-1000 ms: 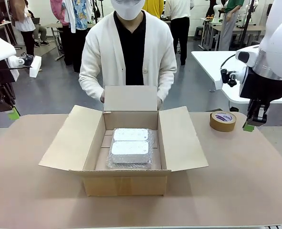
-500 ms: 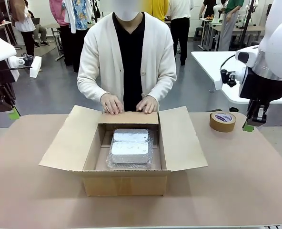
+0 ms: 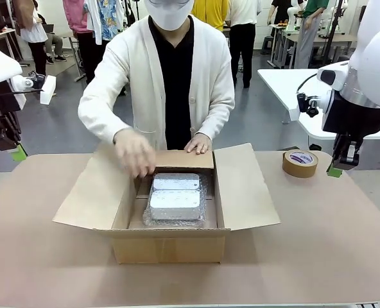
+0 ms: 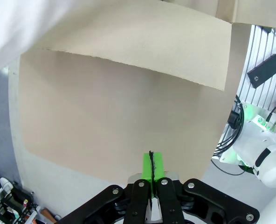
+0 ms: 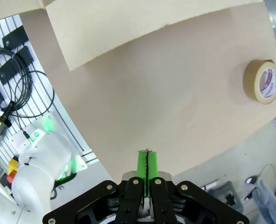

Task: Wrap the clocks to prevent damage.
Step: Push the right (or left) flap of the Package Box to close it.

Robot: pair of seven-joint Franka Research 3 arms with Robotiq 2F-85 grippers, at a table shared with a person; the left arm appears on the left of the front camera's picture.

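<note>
Compared with half a second ago, the person's hand (image 3: 135, 152) on the left gripper's side is lifting off the far flap (image 3: 177, 158) and sweeping, blurred, over the corner of the box (image 3: 171, 247). The other hand (image 3: 198, 144) is still pressing that flap down. The left gripper (image 4: 150, 164) is hanging with its green pads pressed together, holding nothing, above the table (image 3: 36, 256) outward of the box. The bubble-wrapped clocks (image 3: 175, 199) are lying inside the box, midway between both grippers. The right gripper (image 5: 147, 163) is likewise hanging fully closed and empty, with the tape roll (image 3: 300, 163) sitting just inward of it.
</note>
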